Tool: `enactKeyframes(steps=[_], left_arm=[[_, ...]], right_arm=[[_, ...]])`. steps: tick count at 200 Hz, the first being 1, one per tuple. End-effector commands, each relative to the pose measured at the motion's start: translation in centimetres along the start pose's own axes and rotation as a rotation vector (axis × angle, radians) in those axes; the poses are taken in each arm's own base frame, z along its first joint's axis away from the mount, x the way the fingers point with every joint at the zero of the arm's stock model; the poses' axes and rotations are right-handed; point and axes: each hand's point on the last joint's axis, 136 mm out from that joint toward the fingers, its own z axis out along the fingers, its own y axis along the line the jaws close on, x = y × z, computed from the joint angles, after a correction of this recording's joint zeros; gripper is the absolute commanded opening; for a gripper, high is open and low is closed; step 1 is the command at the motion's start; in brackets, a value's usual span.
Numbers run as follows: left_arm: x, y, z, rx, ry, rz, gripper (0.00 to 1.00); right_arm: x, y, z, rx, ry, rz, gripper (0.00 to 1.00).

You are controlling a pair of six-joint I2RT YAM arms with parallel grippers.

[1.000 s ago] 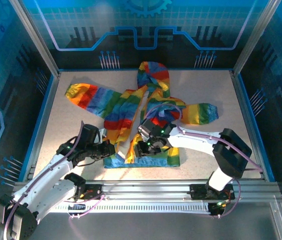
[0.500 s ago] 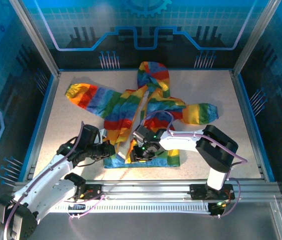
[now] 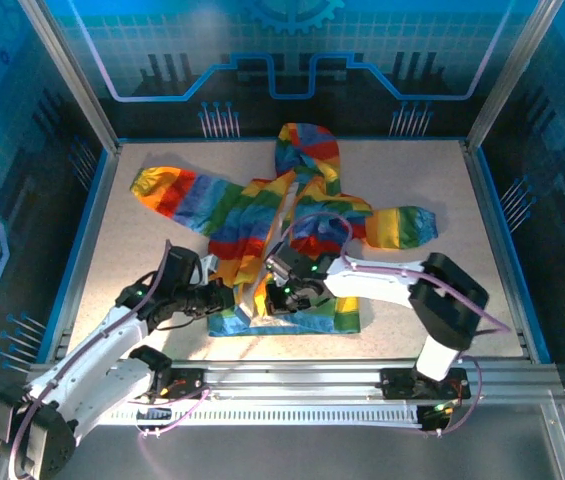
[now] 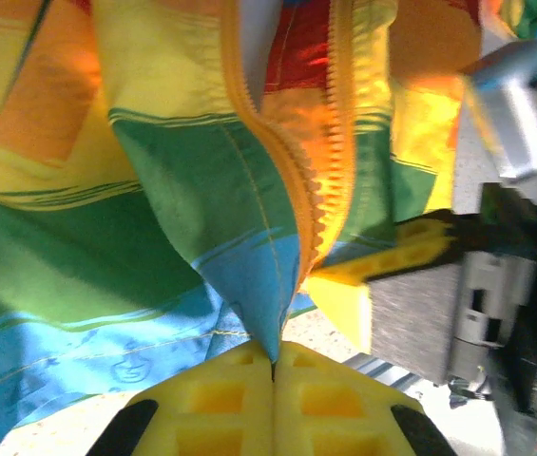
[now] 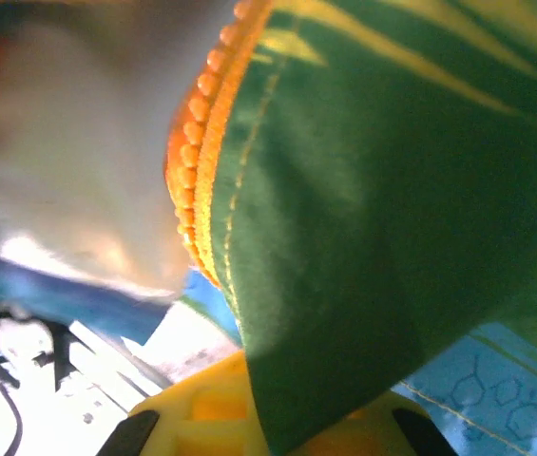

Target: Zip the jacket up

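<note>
Rainbow-striped jacket [image 3: 252,215] on counter [image 3: 142,260]: left fingers [image 4: 220,399] clenched on its blue hem corner, right fingers [image 5: 201,404] grasping the green panel beside the orange zipper [image 5: 197,171].

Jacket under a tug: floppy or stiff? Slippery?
Likely floppy: the jacket lies crumpled and folds where the left pincer pinches its hem. Probably light, since the fabric looks thin. Its sheen suggests it may slip; the zipper teeth look stiffer.

Robot lab cell: aluminium frame posts [image 3: 70,75], blue printed backdrop panels [image 3: 282,40], speckled tabletop [image 3: 442,180], arm mounting rail [image 3: 292,380].
</note>
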Motion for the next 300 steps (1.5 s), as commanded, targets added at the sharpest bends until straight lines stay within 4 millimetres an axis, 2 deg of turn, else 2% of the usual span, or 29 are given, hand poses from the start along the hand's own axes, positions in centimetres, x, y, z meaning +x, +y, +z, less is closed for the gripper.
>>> enactKeyframes(steps=[1, 41, 78, 110, 136, 195, 252, 300], left_arm=[[-2.3, -4.2, -0.9, 0.132, -0.043, 0.103, 0.0], [-5.8, -8.5, -1.4, 0.221, -0.077, 0.191, 0.0], [-7.1, -11.1, -2.6, 0.315, -0.152, 0.276, 0.0], [-7.9, -13.0, -4.5, 0.408, -0.288, 0.397, 0.0], [-8.3, -14.0, -5.4, 0.461, -0.366, 0.474, 0.0], [-8.6, -14.9, -5.6, 0.554, -0.454, 0.584, 0.0], [-7.7, -16.6, -5.1, 0.68, -0.404, 0.689, 0.0], [-7.4, -16.4, -4.5, 0.701, -0.399, 0.709, 0.0]], right_arm=[[-1.4, 0.3, -4.1, -0.006, -0.111, -0.071, 0.0], [-2.5, 0.3, -8.7, -0.105, -0.196, -0.162, 0.0], [-4.4, 0.1, -12.8, -0.161, -0.312, -0.21, 0.0], [-5.4, 1.0, -14.9, -0.25, -0.357, -0.292, 0.0], [-6.0, 1.3, -15.4, -0.302, -0.374, -0.35, 0.0], [-6.7, 2.4, -15.8, -0.427, -0.363, -0.457, 0.0], [-6.5, 3.0, -15.8, -0.495, -0.333, -0.547, 0.0], [-6.3, 3.8, -17.0, -0.553, -0.377, -0.604, 0.0]])
